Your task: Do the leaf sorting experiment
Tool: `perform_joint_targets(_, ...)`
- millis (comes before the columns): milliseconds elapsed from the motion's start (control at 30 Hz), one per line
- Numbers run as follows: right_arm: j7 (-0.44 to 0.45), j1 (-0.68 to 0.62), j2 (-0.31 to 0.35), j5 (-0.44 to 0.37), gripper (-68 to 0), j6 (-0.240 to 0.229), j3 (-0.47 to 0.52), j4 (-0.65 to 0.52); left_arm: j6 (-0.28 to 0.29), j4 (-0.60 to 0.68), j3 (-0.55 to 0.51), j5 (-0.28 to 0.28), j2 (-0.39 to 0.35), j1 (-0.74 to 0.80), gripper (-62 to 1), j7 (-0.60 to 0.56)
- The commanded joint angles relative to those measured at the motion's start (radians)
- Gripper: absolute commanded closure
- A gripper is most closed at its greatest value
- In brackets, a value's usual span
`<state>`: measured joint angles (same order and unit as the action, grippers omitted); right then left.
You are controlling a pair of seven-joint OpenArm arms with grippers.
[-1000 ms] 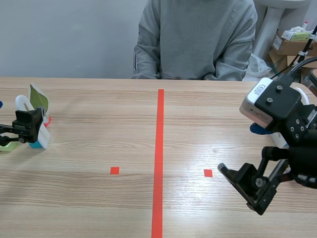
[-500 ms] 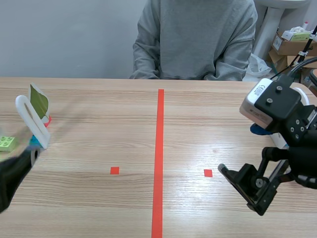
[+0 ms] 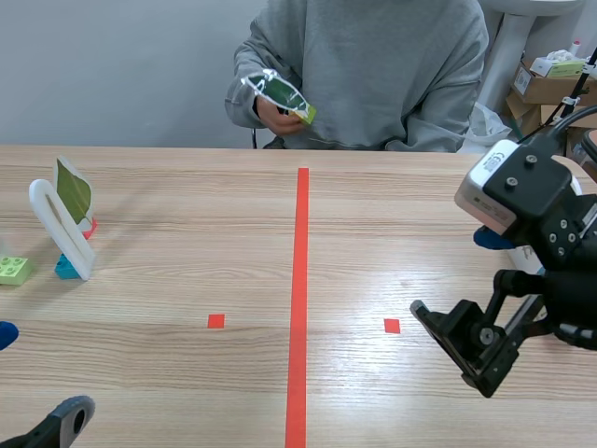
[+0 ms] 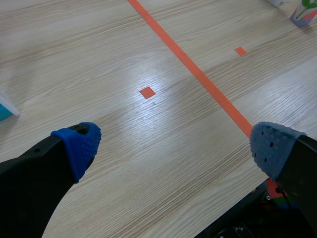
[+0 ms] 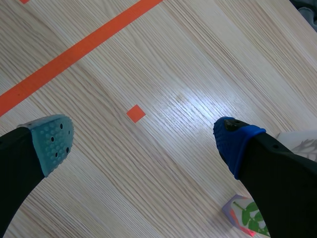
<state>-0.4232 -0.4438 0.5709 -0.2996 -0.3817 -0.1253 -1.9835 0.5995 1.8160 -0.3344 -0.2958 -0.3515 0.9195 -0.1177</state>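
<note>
A person across the table holds up a laminated green leaf card (image 3: 278, 93) on a small green brick. A second leaf card (image 3: 72, 189) stands at the far left against a white stand (image 3: 58, 229), with a blue block (image 3: 65, 269) and a green brick (image 3: 14, 270) at its foot. My left gripper (image 3: 37, 375) is well above the table at the near left corner, open and empty (image 4: 176, 146). My right gripper (image 3: 459, 342) hangs open over the right half of the table, nothing between its fingers (image 5: 143, 141). A pale block printed with a green leaf (image 5: 245, 215) lies beside its right finger.
An orange-red tape line (image 3: 300, 299) splits the table, with a small square mark on each side (image 3: 215, 321) (image 3: 392, 326). Cardboard boxes (image 3: 550, 89) stand off the table at the back right. Bare wood lies under both grippers.
My left arm has drawn back from the white stand to the near left corner. The person has raised a hand holding a leaf card. The right arm has barely moved.
</note>
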Motion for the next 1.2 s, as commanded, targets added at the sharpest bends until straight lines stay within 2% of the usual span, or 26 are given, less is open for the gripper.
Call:
perform_joint_targets(0, 0.012, 0.0, 0.002, -0.006, -57.8, -0.002, 0.014, -0.014, -0.013, -0.001, -0.004, -0.007, 0.008, -0.006, -62.3, -0.013)
perform_joint_targets(400, 0.023, -0.003, 0.002, -0.007, -57.8, -0.004, 0.014, -0.014, -0.013, -0.001, -0.003, 0.001, 0.007, -0.025, -62.3, -0.014)
perform_joint_targets(567, 0.029, -0.003, 0.002, -0.05, -57.8, -0.004, 0.014, -0.014, -0.012, -0.001, -0.003, 0.0, 0.007, -0.042, -62.3, -0.014)
perform_joint_targets(1167, 0.028, -0.011, 0.002, -0.075, -57.8, -0.004, 0.014, -0.014, -0.012, -0.001, -0.003, 0.008, 0.007, -0.065, -62.3, 0.006)
